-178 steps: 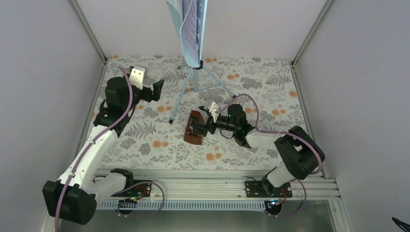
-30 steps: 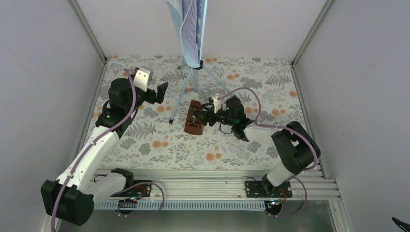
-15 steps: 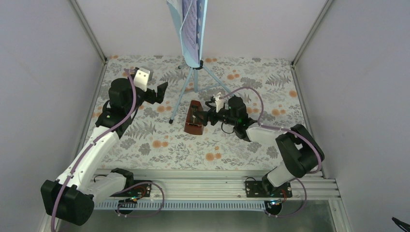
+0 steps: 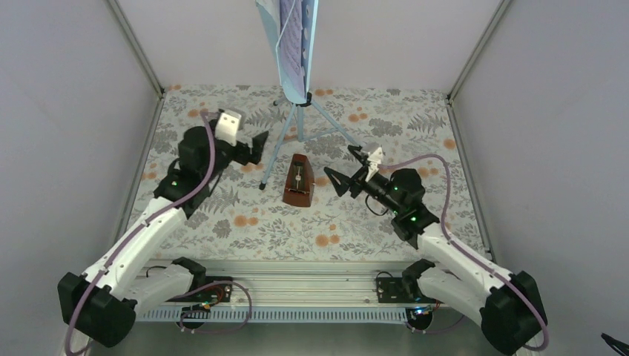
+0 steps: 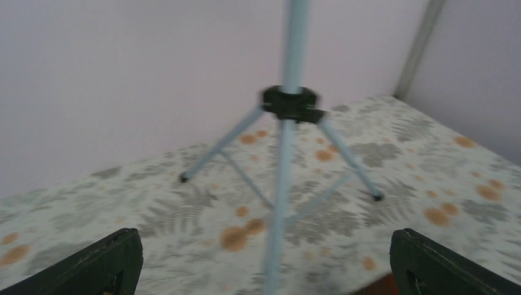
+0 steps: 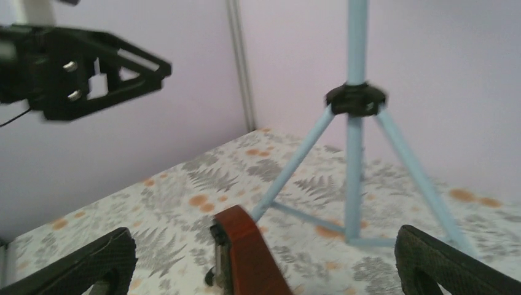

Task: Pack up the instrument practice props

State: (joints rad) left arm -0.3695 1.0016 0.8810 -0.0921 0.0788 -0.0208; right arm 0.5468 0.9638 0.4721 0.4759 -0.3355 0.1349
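Note:
The reddish-brown metronome (image 4: pixel 299 182) stands upright on the floral table, free of both grippers; its top shows in the right wrist view (image 6: pixel 246 252). The pale-blue music stand (image 4: pixel 298 70) rises behind it on tripod legs (image 4: pixel 284 141), with sheet-music pages (image 4: pixel 289 33) on its desk. My right gripper (image 4: pixel 343 167) is open and empty, just right of the metronome. My left gripper (image 4: pixel 256 148) is open and empty, just left of the stand's near leg. The left wrist view shows the stand's pole (image 5: pixel 284 160) centred between my fingers (image 5: pixel 92 264).
The floral table (image 4: pixel 222 222) is enclosed by grey walls with metal corner posts (image 4: pixel 137 44). The tripod hub (image 6: pixel 356 98) and my left gripper (image 6: pixel 92 74) show in the right wrist view. An aluminium rail (image 4: pixel 319 285) runs along the near edge.
My right gripper has drawn back from the metronome to the right; the metronome now stands upright alone. My left gripper has moved right, closer to the stand's legs.

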